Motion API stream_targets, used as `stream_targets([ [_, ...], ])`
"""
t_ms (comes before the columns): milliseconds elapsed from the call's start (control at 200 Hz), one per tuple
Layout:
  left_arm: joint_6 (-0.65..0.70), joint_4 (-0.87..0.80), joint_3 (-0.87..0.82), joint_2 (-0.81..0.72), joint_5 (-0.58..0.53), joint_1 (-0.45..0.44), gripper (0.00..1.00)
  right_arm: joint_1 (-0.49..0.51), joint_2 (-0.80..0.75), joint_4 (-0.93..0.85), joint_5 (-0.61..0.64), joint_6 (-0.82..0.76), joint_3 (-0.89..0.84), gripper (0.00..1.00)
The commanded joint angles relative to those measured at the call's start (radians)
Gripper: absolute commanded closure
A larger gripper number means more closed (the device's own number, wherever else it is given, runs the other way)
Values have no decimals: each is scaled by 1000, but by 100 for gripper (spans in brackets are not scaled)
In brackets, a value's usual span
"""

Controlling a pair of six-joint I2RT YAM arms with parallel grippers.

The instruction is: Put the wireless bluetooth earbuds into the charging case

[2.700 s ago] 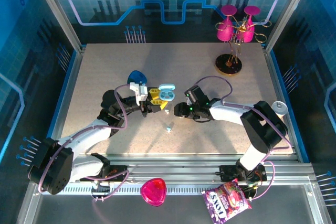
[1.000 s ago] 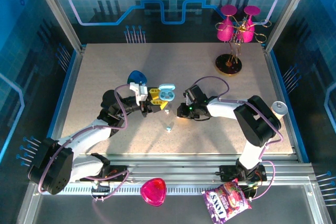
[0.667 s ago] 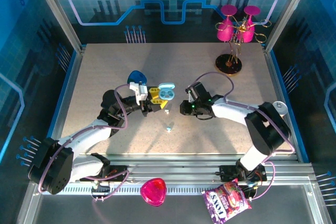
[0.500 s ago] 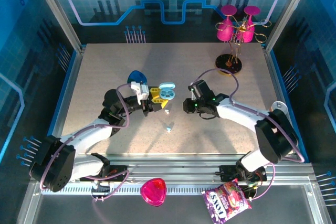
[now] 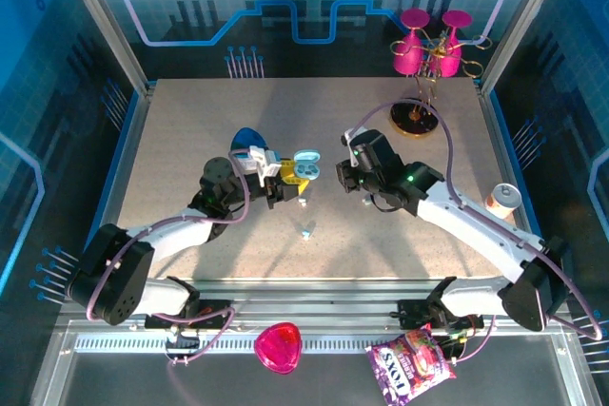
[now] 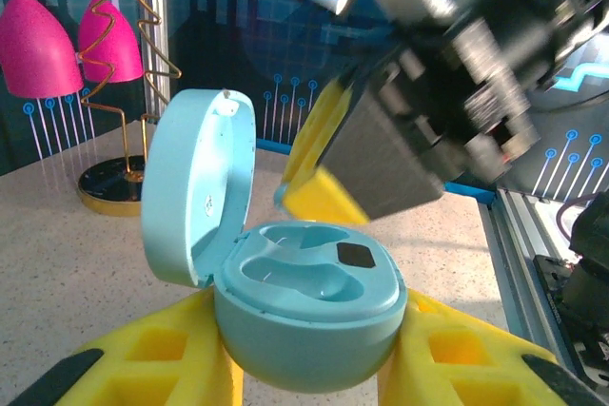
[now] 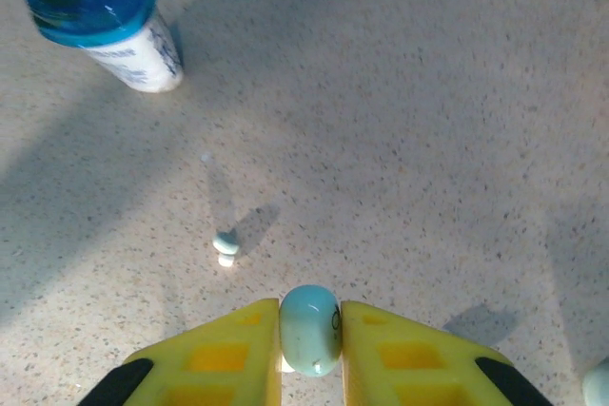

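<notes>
The earbud (image 7: 310, 328) I carry is pinched between the two yellow fingers of my right pincer (image 7: 311, 354), which is drawn narrow around it and held above the speckled bench (image 7: 428, 140). A second earbud (image 7: 225, 247) lies loose on the bench just beyond those fingers, not touching them.

The charging case (image 6: 309, 306) is clamped in my left pincer (image 6: 304, 368), with a yellow finger (image 6: 162, 354) against each side. Its lid (image 6: 195, 197) stands open and upright on the hinge, and the two moulded wells in the base face up.

From above, my pincers face each other near the middle of the bench. The case is between them and the right pincer is just beside it. The loose earbud lies nearer my bases than either pincer.

A white bottle (image 7: 105, 21) with a blue cap stands on the bench behind my left pincer. Pink glasses (image 5: 428, 54) hang on a gold wire stand (image 5: 416, 116) at the far right corner, well apart from the rest.
</notes>
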Motion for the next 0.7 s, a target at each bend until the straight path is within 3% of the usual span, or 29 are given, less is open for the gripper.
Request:
stream_targets([
  [0,19,9,32,20,-9,12,73,41,-32,-37,62,-67,53,80],
  [370,-5,56,28,51,50,17,73,143,-4,74,8,-159,113,80],
  [695,-13,53,25,39,60,18,73,154,38,74,-11,-172,127,80],
])
